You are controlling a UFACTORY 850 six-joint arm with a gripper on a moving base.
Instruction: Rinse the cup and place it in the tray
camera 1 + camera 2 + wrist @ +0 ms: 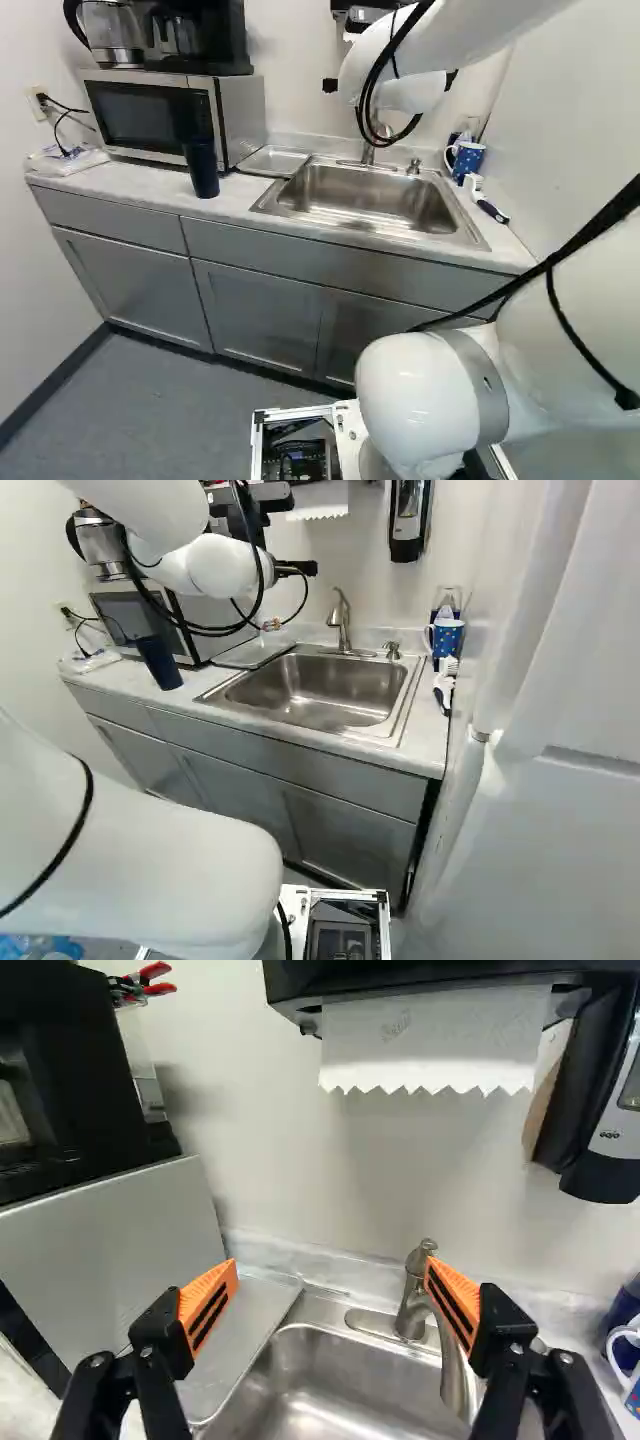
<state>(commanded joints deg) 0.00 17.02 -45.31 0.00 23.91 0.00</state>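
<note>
My gripper (298, 568) is raised above the counter near the wall behind the sink. In the wrist view the gripper (331, 1265) stands wide open, its orange pads far apart with nothing between them. A tall dark blue cup (205, 168) stands upright on the counter in front of the microwave. The flat metal tray (272, 160) lies between microwave and sink; the wrist view shows the tray (235, 1345) below, beside one finger. Behind the other finger is the faucet (412, 1295), over the sink (375, 197). A blue dotted mug (447, 638) stands right of the sink.
The microwave (150, 115) carries a black coffee maker (200, 35). A paper towel dispenser (430, 985) and a soap dispenser (408, 520) hang on the wall. A brush (444, 685) lies near the mug, and a soap pump (414, 167) stands behind the sink.
</note>
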